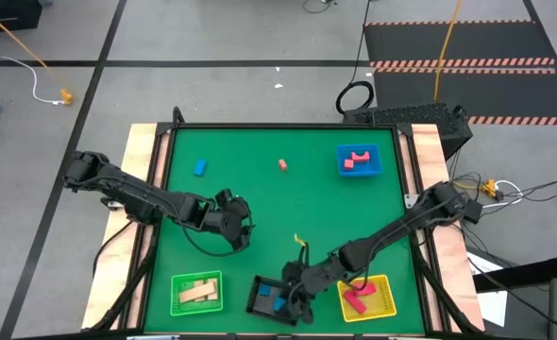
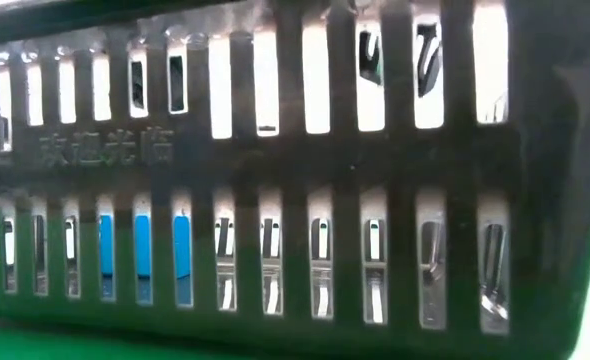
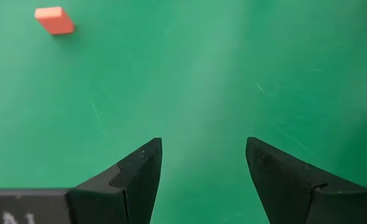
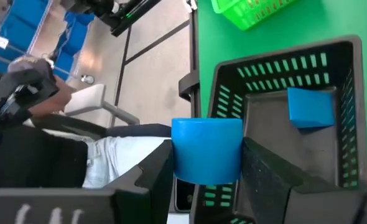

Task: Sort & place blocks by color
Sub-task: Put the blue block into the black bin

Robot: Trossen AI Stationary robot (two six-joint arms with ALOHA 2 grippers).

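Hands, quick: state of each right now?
Left hand: open, empty, over the green table.
Right hand: closed on a blue rounded block, above the black mesh tray.

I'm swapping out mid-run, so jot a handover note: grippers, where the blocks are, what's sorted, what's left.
Right gripper: shut on a blue block, held at the black tray, which already contains one blue block.
Left gripper: open and empty, hovering above the mat at centre-left.
Done: tan blocks in the green tray; red blocks in the yellow tray.
Left: release the held block; a loose blue block and a loose red block lie on the mat; red blocks sit in the blue square tray.
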